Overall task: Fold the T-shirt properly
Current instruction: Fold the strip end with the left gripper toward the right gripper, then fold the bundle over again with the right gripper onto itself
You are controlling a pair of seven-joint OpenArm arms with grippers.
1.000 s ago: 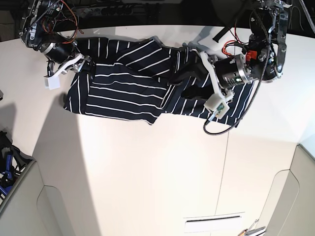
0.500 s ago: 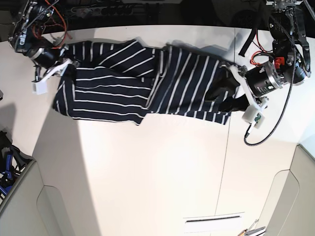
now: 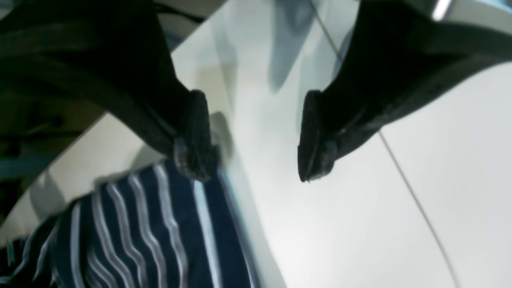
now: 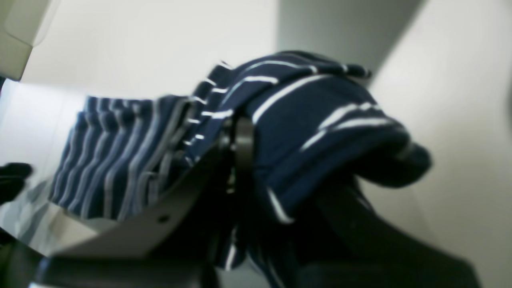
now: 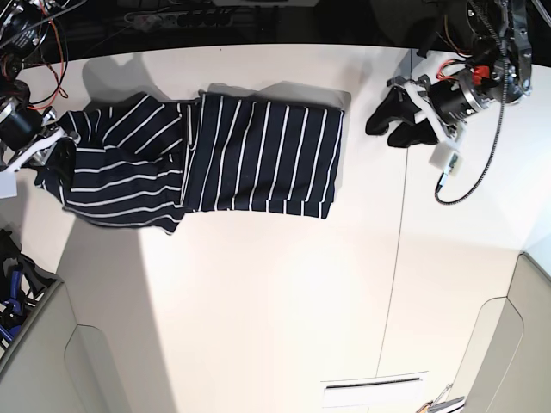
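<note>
white table [image 5: 258,301] | T-shirt [image 5: 258,155] bunched in right jaws [image 5: 53,146] | left jaws [image 5: 392,116] apart

Both wrist views are blurred. The right tool [image 4: 240,152] is mostly buried in bunched T-shirt [image 4: 304,120] fabric, and the frame takes in the shirt's far end.

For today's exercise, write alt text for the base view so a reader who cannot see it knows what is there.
A striped T-shirt lies stretched across a white table, seen from above. The right claw, at the picture's left edge, is shut on the bunched end of the shirt. The left claw, at the picture's right, is open and clear of the shirt.
</note>
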